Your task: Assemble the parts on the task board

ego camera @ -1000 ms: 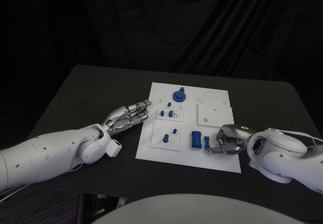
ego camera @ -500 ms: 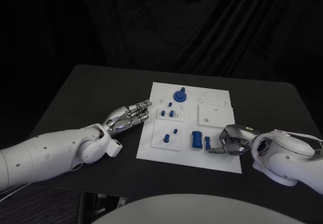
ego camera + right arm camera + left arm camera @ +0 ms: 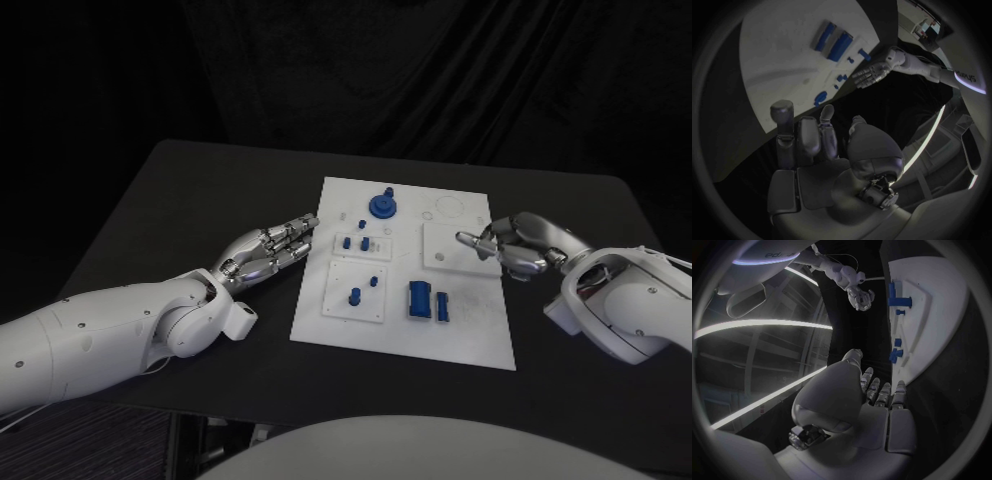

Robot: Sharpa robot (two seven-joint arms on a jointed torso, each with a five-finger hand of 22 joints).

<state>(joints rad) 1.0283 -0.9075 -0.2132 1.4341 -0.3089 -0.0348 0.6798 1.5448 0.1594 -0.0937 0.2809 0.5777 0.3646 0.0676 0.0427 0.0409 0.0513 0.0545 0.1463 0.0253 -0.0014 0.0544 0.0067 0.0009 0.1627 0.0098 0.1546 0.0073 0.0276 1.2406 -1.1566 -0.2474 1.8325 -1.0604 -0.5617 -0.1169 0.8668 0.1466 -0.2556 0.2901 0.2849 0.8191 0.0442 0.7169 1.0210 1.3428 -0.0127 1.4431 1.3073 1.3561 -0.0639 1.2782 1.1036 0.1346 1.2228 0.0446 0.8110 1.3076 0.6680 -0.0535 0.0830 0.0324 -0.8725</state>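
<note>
while blue parts (image 3: 420,299) lie on task board (image 3: 476,340), right robot hand (image 3: 512,242) nearby, empty.

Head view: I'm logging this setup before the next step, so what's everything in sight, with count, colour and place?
table: one, black, under everything
task board: one, white, mid-table
round knobbed part: one, blue, board's far end
small pegs: several, blue, board's left side
block parts: two, blue, side by side near the board's front
left hand: silver, open, beside the board's left edge
right hand: silver, holding nothing, at the board's right edge
</note>
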